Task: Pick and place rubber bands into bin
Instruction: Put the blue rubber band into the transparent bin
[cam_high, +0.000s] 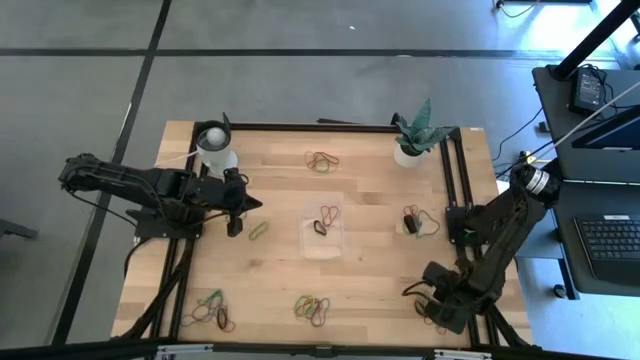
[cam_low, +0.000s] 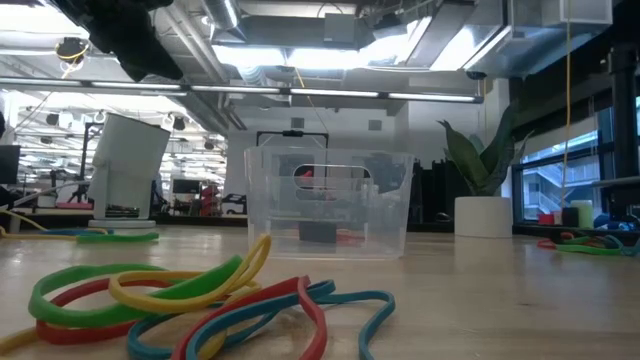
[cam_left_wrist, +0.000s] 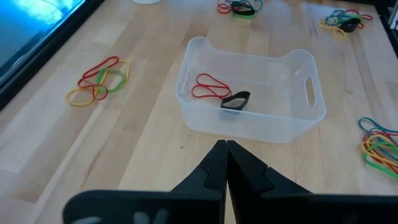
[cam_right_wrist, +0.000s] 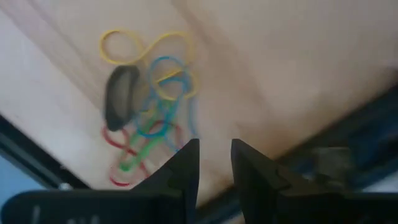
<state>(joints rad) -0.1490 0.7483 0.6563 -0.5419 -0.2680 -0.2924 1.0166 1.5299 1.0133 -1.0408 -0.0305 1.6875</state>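
The clear bin (cam_high: 323, 228) stands on the middle of the wooden table, with a red rubber band (cam_left_wrist: 210, 87) and a dark one (cam_left_wrist: 236, 100) lying on its floor. Loose rubber bands lie in piles on the table: far middle (cam_high: 322, 160), left of the bin (cam_high: 258, 230), right of it (cam_high: 415, 222), and along the near edge (cam_high: 312, 308). My left gripper (cam_left_wrist: 224, 149) hovers shut, left of the bin and pointing at it. My right gripper (cam_right_wrist: 215, 163) points down, open, over the table's near right corner, beside a pile of yellow, blue, red, green and dark bands (cam_right_wrist: 146, 106).
A white lamp (cam_high: 215, 148) stands at the far left and a plant in a white pot (cam_high: 412, 142) at the far right. Black frame rails (cam_high: 452, 170) run along the table's sides. One more pile of bands (cam_high: 213, 310) lies near the front left corner.
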